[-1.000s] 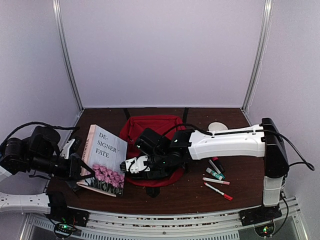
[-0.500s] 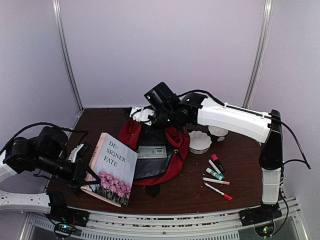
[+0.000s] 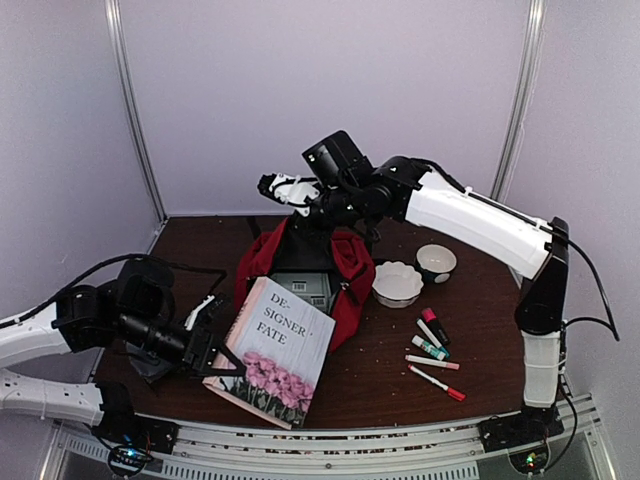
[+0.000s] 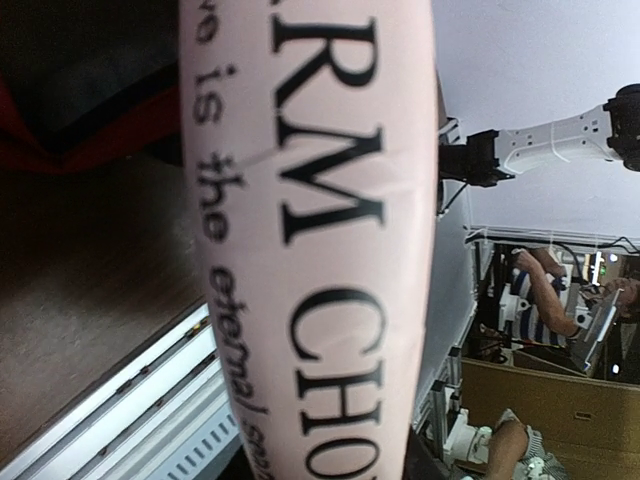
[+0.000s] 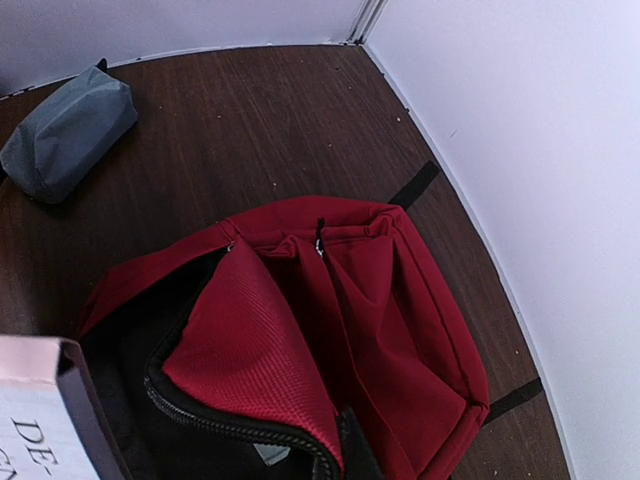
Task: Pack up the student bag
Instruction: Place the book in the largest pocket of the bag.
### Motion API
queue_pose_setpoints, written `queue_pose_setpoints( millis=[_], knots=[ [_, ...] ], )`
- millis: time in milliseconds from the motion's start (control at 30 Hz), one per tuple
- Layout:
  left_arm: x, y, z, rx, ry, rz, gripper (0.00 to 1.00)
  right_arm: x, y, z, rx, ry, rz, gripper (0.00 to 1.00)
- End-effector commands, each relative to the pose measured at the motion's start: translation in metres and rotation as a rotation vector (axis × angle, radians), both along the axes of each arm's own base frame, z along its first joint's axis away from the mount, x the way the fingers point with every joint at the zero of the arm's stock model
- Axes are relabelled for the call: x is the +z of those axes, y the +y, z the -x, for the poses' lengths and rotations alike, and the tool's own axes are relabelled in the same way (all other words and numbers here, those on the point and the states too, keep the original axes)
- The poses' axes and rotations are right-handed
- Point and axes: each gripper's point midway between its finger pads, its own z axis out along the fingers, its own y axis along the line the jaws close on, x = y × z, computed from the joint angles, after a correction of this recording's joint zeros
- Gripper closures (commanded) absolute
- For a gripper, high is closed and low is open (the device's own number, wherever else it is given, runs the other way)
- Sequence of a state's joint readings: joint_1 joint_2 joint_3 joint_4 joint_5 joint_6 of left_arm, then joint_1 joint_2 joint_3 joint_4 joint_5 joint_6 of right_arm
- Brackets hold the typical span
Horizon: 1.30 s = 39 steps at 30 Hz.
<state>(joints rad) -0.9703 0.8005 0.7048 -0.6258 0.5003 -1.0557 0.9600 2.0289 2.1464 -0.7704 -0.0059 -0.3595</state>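
Observation:
The student bag (image 3: pixel 345 275) is red and sits at mid-table with its mouth gaping and a grey lining showing. My right gripper (image 3: pixel 273 186) hangs high above the bag's left rear and is shut on its upper flap (image 5: pixel 250 350), which is pulled up into a peak. My left gripper (image 3: pixel 208 338) is shut on the spine side of a book (image 3: pixel 275 348) with pink flowers on its cover. It holds the book tilted just in front of the bag's opening. The pink spine (image 4: pixel 310 240) fills the left wrist view and hides the fingers.
A white fluted bowl (image 3: pixel 397 283) and a dark bowl (image 3: pixel 436 262) stand right of the bag. Several markers (image 3: pixel 432 345) lie at the front right. A grey soft pouch (image 5: pixel 65 135) lies left of the bag. A grey labelled item (image 3: pixel 305 290) lies inside the bag.
My right gripper shut on the bag's flap and rose with it, pulling the bag open. My left gripper carried the book rightwards, closer to the bag.

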Motion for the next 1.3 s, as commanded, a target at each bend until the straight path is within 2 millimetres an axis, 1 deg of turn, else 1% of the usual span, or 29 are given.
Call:
queue_pose_setpoints(
  millis=[0,33,133,167,267,367,433,500,600,667,733,867,967,1100,1200,1267],
  knots=[
    [0.036,-0.046,-0.004,-0.103,-0.042,0.288,0.71,0.034,0.005,0.015,0.045,0.01,-0.113,1.0],
    [0.032,-0.052,-0.007,-0.102,-0.032,0.293,0.71,0.033,0.004,0.018,0.052,0.017,-0.116,1.0],
    [0.035,-0.065,-0.011,-0.128,-0.048,0.345,0.71,0.036,-0.002,0.027,0.069,0.025,-0.132,1.0],
    [0.037,-0.069,-0.013,-0.131,-0.058,0.362,0.71,0.034,-0.004,0.029,0.072,0.029,-0.131,1.0],
    [0.038,-0.077,-0.022,-0.122,-0.082,0.384,0.72,0.037,-0.009,0.036,0.088,0.032,-0.139,1.0],
    [0.028,-0.079,-0.033,-0.098,-0.083,0.383,0.73,0.037,-0.013,0.044,0.108,0.046,-0.136,1.0],
    [0.021,-0.079,-0.039,-0.075,-0.075,0.402,0.73,0.037,-0.016,0.054,0.138,0.063,-0.14,1.0],
    [0.012,-0.079,-0.045,-0.052,-0.064,0.421,0.73,0.037,-0.018,0.065,0.173,0.082,-0.154,1.0],
    [0.002,-0.077,-0.052,-0.031,-0.071,0.434,0.74,0.026,-0.021,0.077,0.198,0.093,-0.131,1.0],
    [-0.003,-0.071,-0.052,-0.029,-0.083,0.431,0.73,0.019,-0.022,0.082,0.211,0.097,-0.114,1.0],
    [-0.013,-0.059,-0.053,-0.008,-0.083,0.413,0.73,0.012,-0.022,0.088,0.234,0.101,-0.099,1.0],
    [-0.021,-0.038,-0.058,0.044,-0.093,0.404,0.74,-0.001,-0.023,0.091,0.243,0.097,-0.068,1.0],
    [-0.019,-0.03,-0.056,0.044,-0.111,0.402,0.73,-0.006,-0.024,0.089,0.238,0.095,-0.051,1.0],
    [-0.019,-0.031,-0.063,0.056,-0.13,0.402,0.73,-0.007,-0.021,0.093,0.254,0.111,-0.059,1.0],
    [-0.023,-0.041,-0.07,0.051,-0.11,0.418,0.74,-0.002,-0.018,0.096,0.258,0.113,-0.079,1.0],
    [-0.019,-0.048,-0.078,0.055,-0.121,0.459,0.75,0.003,-0.015,0.096,0.264,0.111,-0.09,1.0]
  ],
)
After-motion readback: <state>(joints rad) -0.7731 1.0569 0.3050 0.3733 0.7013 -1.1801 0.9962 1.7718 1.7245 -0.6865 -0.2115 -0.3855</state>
